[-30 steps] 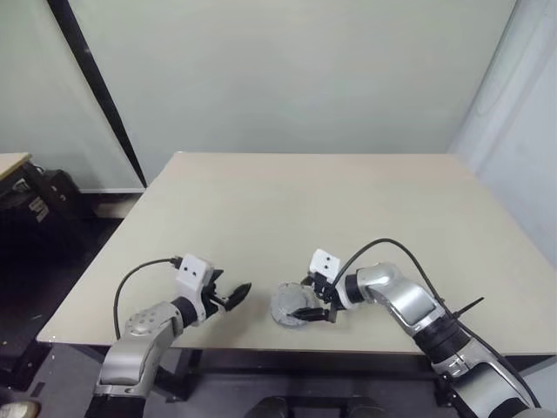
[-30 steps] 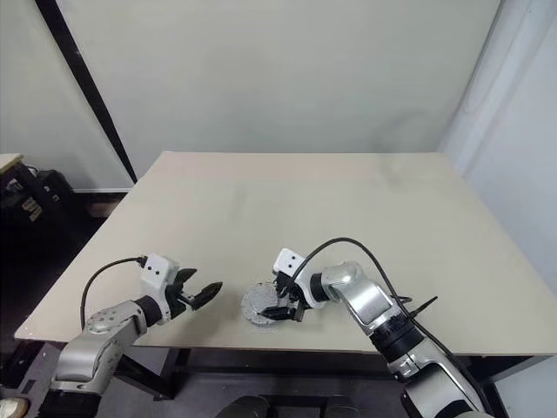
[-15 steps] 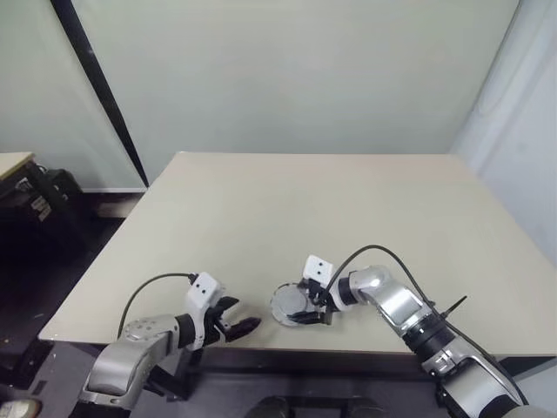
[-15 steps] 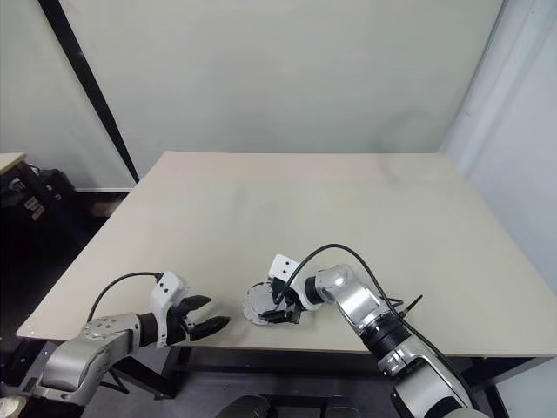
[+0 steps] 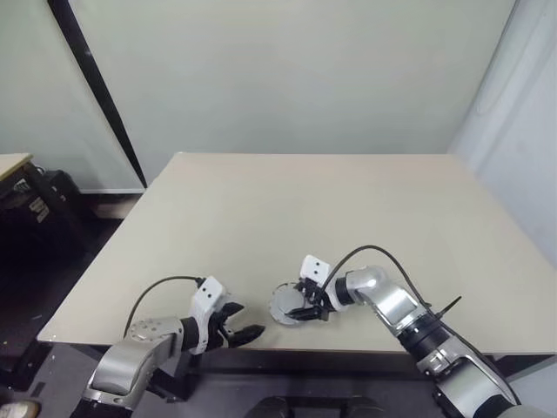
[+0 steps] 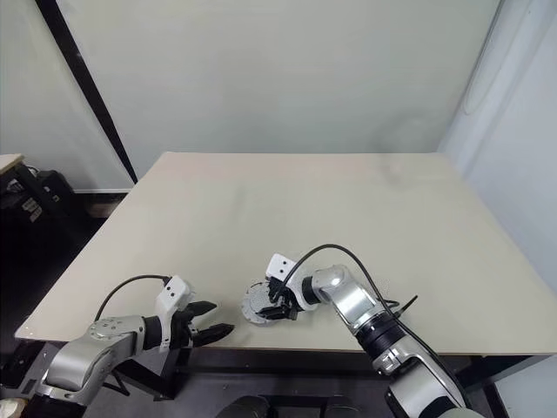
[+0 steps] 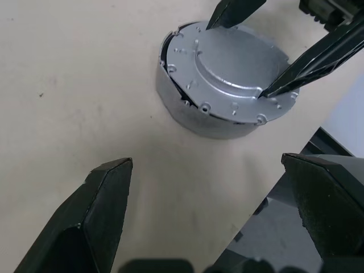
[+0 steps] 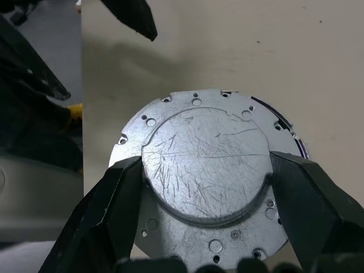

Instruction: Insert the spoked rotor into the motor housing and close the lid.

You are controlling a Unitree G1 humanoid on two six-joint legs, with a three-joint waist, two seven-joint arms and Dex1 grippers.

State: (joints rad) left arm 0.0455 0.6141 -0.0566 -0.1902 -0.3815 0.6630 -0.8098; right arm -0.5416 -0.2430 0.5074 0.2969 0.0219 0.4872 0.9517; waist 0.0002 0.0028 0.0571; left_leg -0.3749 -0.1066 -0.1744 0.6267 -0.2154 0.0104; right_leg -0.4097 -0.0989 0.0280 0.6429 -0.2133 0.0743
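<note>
The right gripper is squeezing in on the lid, and its two black fingers are now touching the raised round middle of that lid, one on each side. A moment ago those fingers were spread wider around it, so the pinch is only just starting. The lid is lying plain grey side up on top of the motor housing, which is sitting near the front edge of the table. On one side the lid looks a bit off the housing, with a dark gap showing under its rim, so it may not be pushed fully down yet. The spoked rotor is hidden, most likely under the lid. The left gripper has pulled back and down toward the table edge, and its fingers are spread wide and holding nothing. It looks like the right gripper is doing the closing alone now.
</note>
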